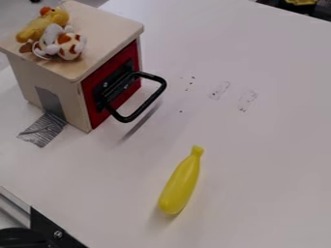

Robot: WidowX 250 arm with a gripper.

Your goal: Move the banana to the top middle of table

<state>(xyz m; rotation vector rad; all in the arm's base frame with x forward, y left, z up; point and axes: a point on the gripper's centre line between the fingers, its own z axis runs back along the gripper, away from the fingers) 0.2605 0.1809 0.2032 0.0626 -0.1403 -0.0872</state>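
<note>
A yellow banana [181, 184] lay on the white table [259, 160] near the wooden cabinet [58, 92], its long axis slanting up and slightly right to the stem, the jaws' bearing and whether they stood apart or together impossible to tell.

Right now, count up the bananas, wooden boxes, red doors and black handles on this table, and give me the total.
Banana: 1
Wooden box: 1
Red door: 1
Black handle: 1
Total: 4
</note>
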